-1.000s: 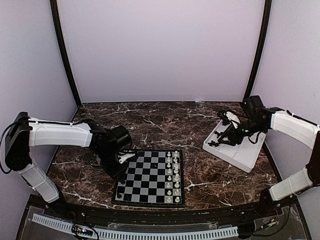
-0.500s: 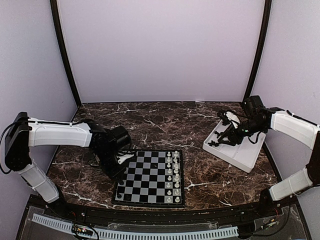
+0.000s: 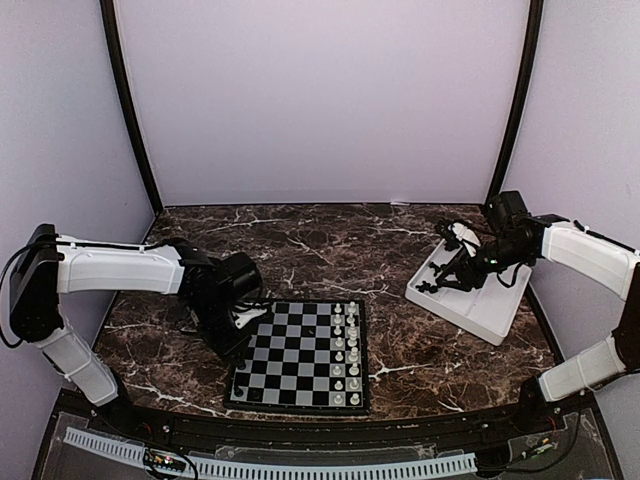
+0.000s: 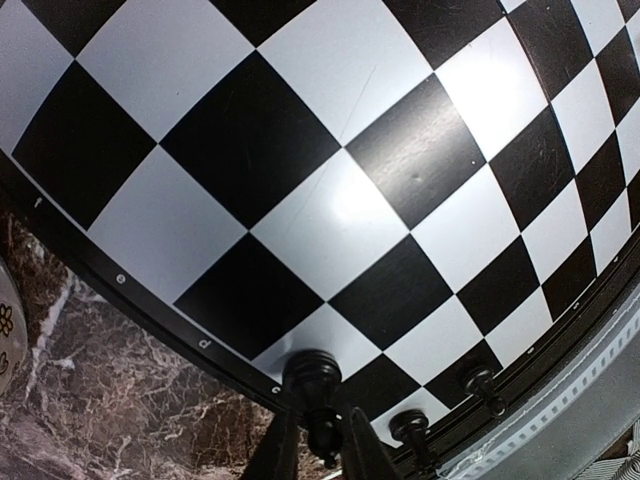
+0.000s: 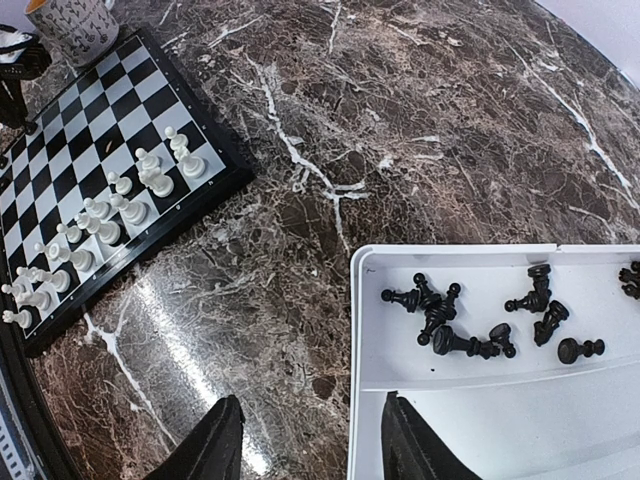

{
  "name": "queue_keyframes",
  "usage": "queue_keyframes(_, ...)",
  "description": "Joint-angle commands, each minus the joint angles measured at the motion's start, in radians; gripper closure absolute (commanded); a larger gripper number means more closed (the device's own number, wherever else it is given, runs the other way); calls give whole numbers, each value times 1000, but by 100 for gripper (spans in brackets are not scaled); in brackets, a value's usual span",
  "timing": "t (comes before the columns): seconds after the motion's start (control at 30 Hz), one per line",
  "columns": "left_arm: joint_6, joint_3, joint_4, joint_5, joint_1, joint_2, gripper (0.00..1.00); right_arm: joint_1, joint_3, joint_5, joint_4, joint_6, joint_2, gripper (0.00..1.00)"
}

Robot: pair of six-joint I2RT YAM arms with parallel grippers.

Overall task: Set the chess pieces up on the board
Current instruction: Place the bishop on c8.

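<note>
- While the left gripper (image 4: 322, 428) clamps one black piece (image 4: 314, 380), base pointing away along the fingers, that base sits over the board (image 4: 330, 200) at its lettered edge row.
- Two placed neighbours (image 4: 415, 430) stand near it, one at the corner of the same edge, the other on the adjoining edge.
- The right gripper (image 5: 305, 435), spread wide and empty, hovers over the white tray (image 5: 450, 255); the loose chess pieces (image 5: 440, 325) lie toppled just ahead, nearer this arm.
</note>
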Motion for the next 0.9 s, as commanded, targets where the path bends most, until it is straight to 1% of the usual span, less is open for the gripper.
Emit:
queue_keyframes(0.0,0,19,-6,21,-7,-19,82,-2,14,-11,8,-2,-14,51)
queue_keyframes(0.37,5,24,18,36,-7,-4,84,-2,19,-15,3,-5,-5,51)
queue_keyframes(0.53,8,30,7,28,-8,-1,80,-2,15,-14,3,-6,-10,51)
queue_keyframes(0.77,6,70,-20,11,-10,-45,66,-2,34,-22,-10,-5,-2,51)
queue_keyframes(0.8,6,79,-23,7,-10,-54,61,-3,42,-19,-16,-5,1,51)
queue_keyframes(0.83,7,104,-35,4,-10,-75,59,-2,54,-12,-19,-6,4,51)
queue_keyframes(0.87,10,120,-41,-9,-9,-85,52,-3,65,1,-20,-3,8,51)
